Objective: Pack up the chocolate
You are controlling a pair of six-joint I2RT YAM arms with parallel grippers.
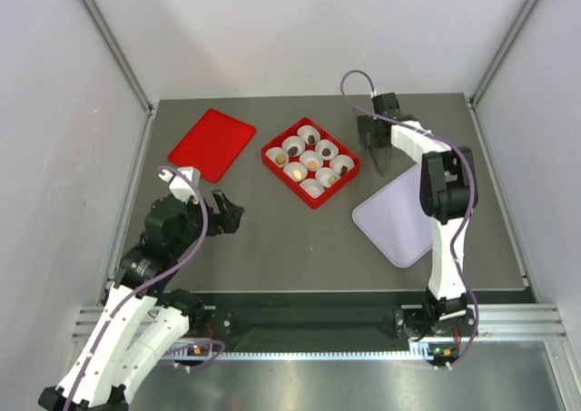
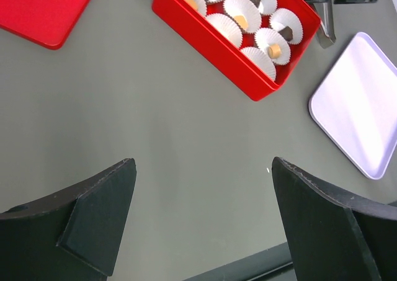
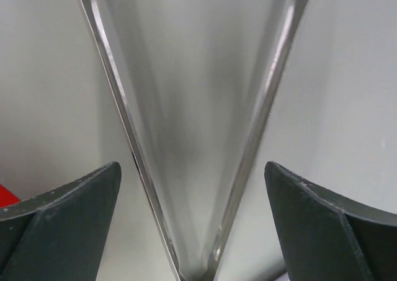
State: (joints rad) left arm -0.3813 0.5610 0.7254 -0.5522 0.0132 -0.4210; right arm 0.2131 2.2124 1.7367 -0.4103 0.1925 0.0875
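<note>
While the chocolate (image 2: 272, 49) sits in white paper cups (image 2: 242, 10) inside the red box (image 2: 217, 51), the right gripper (image 1: 377, 152) hangs just beside the box's right corner with its fingers wide apart. Metal tongs (image 3: 124, 120) stand between them, touching neither fingertip. The left gripper (image 2: 201, 166), on the near left side of the box and well apart from it, is also spread wide and holds nothing.

A flat red plastic lid (image 1: 211, 143) lies far left on the dark grey table (image 1: 290, 239). Beside it is a square red box (image 2: 211, 44) of white fluted paper cups (image 2: 224, 25). Shiny metal tongs (image 2: 327, 28) are right of the box, near a pale lavender tray (image 1: 395, 216).
</note>
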